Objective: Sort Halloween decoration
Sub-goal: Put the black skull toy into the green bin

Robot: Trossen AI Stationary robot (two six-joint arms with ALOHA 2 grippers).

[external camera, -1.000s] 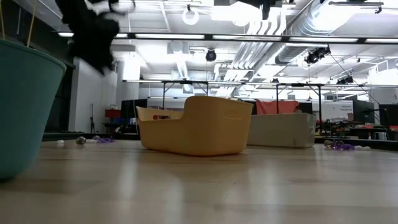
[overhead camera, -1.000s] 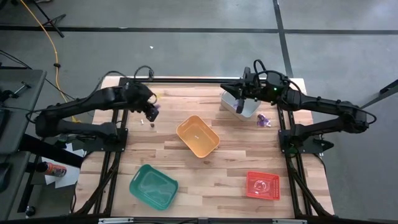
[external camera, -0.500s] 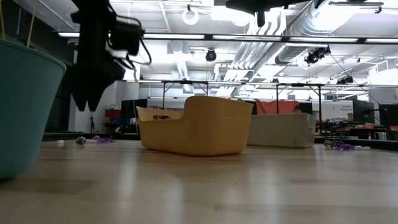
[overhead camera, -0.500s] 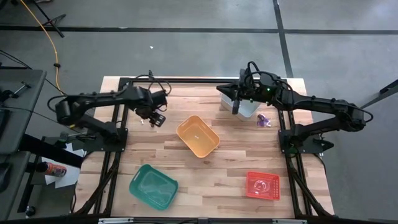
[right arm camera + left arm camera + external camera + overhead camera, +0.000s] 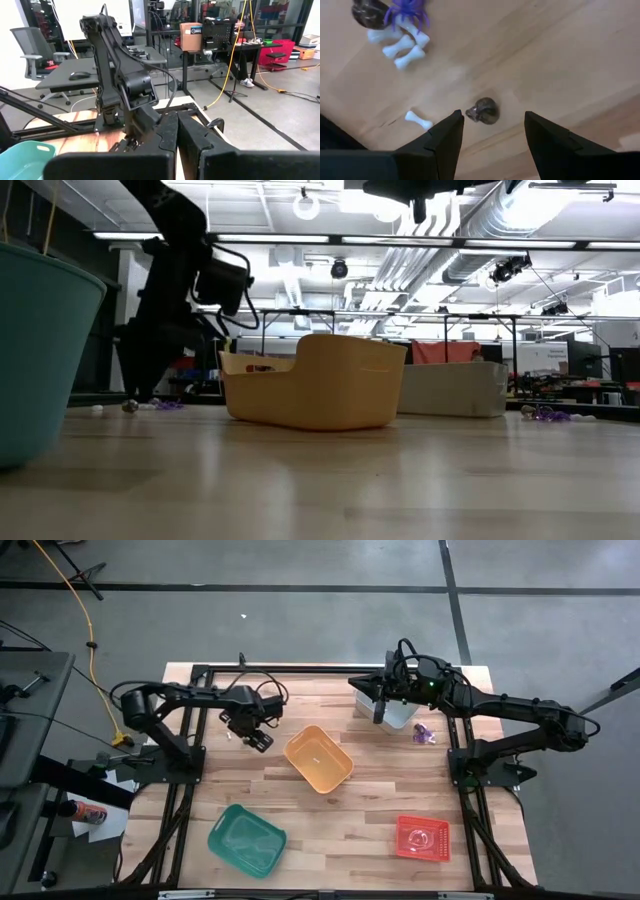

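Visibility is limited at several points. The teal bin point(image 5: 40, 350) is cut off at the low view's edge, and the grey bin point(image 5: 402, 716) is partly covered by the right arm in the high view. The contents of the orange bin point(image 5: 318, 759) are hidden behind its wall in the low view.

The left gripper point(image 5: 492, 131) is held about half open just above the table point(image 5: 330, 810), with nothing gripped; a dark rounded trinket point(image 5: 483, 110) is seen between its fingers. A single white bone point(image 5: 418, 120) lies just beside it. Farther off, more white bones point(image 5: 400, 45), a purple spider point(image 5: 406, 11) and another dark trinket point(image 5: 367, 11) are clustered.

The right gripper point(image 5: 176, 131) is closed over the grey bin; whether anything is pinched cannot be told. A purple trinket point(image 5: 424, 734) lies beside that bin.
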